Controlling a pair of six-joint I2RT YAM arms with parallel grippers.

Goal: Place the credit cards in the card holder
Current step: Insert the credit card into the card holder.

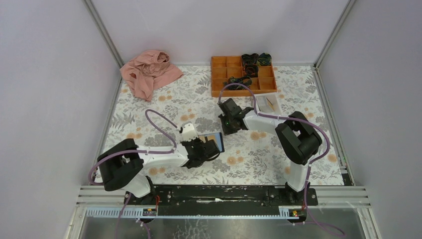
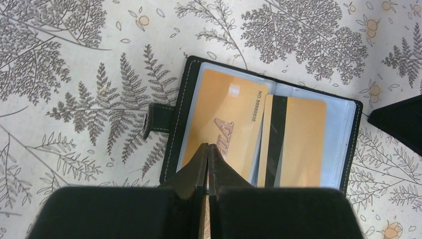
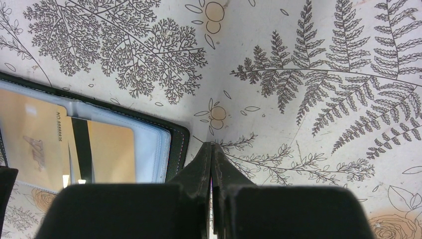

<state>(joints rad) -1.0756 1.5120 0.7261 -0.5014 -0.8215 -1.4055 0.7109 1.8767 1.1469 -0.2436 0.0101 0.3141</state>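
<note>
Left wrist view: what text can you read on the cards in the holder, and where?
"NO 8888...": along the edge of the left orange card, in the card holder; last digits blurred.
"VISA", probably: slanted brown logo, same card.
Right card: black stripe, no readable text.

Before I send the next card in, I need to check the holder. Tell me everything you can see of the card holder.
The card holder is a black, stitched, leather-like folder. It lies open and flat on the floral tablecloth, near the table's middle. Its clear, light-blue pocket panels face up, and a snap tab sticks out from one side. An orange printed card and a striped card lie on the panels, overlapping. The shut left gripper points at the printed card.
</note>
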